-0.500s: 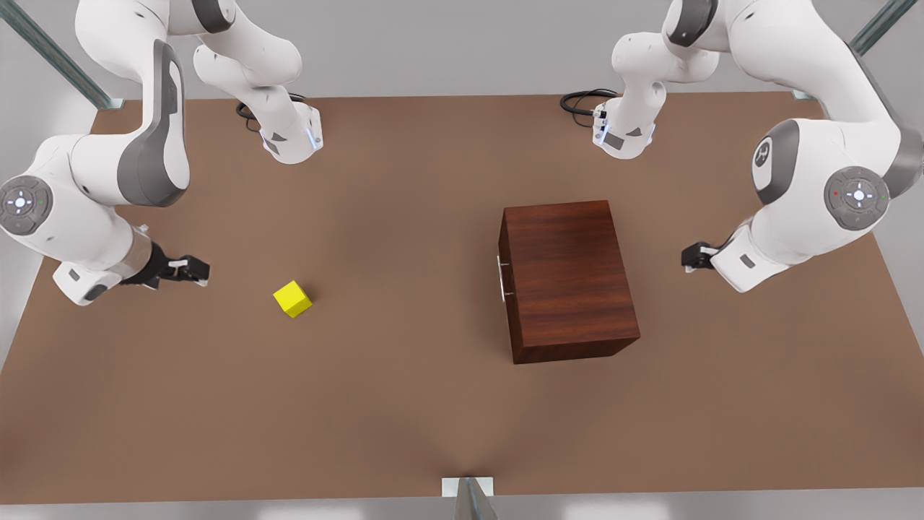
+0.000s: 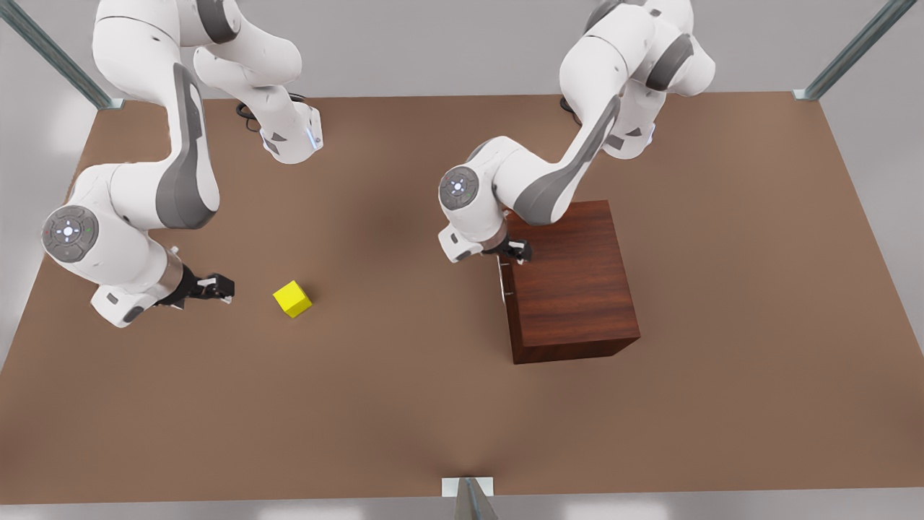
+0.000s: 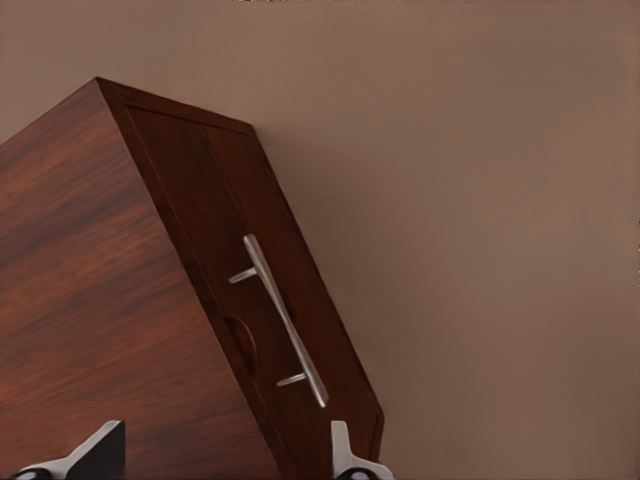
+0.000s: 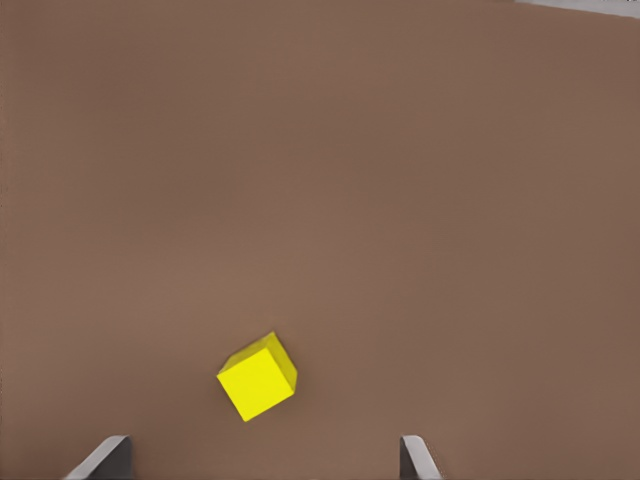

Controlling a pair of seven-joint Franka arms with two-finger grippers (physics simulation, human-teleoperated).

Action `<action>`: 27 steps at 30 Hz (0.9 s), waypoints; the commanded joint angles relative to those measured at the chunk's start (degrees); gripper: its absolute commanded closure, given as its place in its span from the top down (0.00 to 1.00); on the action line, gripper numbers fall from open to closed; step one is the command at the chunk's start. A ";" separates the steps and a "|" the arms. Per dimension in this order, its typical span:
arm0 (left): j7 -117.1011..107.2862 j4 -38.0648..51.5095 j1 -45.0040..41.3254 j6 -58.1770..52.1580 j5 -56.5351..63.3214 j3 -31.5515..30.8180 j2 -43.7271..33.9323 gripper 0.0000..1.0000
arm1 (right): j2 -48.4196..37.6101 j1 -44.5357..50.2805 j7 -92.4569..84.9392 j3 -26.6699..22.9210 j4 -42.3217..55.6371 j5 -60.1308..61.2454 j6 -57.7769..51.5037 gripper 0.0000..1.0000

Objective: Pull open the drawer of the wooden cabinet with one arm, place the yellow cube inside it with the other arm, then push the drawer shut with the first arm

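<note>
The yellow cube point(image 2: 292, 299) sits loose on the brown table point(image 2: 404, 404), toward the front view's left, well apart from the wooden cabinet point(image 2: 570, 289). The right gripper point(image 2: 216, 289) hovers well above the table, short of the cube, on the side away from the cabinet, fingers spread wide and empty; in the right wrist view the cube point(image 4: 257, 377) lies between the two fingertips point(image 4: 105, 458) but ahead of them, turned at an angle to them. This arm's job comes second, so it should hold off or just line up with the cube's flat faces. Farther back, the left gripper point(image 2: 517, 251) is at the upper corner of the cabinet's front face, jaws apart, nothing held. The drawer point(image 3: 270, 330) is fully shut, flush with the cabinet body, and its handle point(image 3: 284, 320) is a thin silver bar on two posts. In the left wrist view the bar runs out ahead of the gripper point(image 3: 220, 460), not yet between the fingers. Step in hand looks like reaching the handle to pull. Doing it well likely means centring on the bar between its posts, fingers straddling it crosswise, closing firmly, then pulling straight out along the drawer's travel so the cabinet does not slide or twist. A grip near one post could skew the pull.
</note>
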 commanded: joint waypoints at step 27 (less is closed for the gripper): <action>-42.00 -0.15 -3.18 4.17 9.26 0.10 9.78 0.70 | 3.21 -1.79 -19.41 7.36 -33.47 -3.98 32.27 1.00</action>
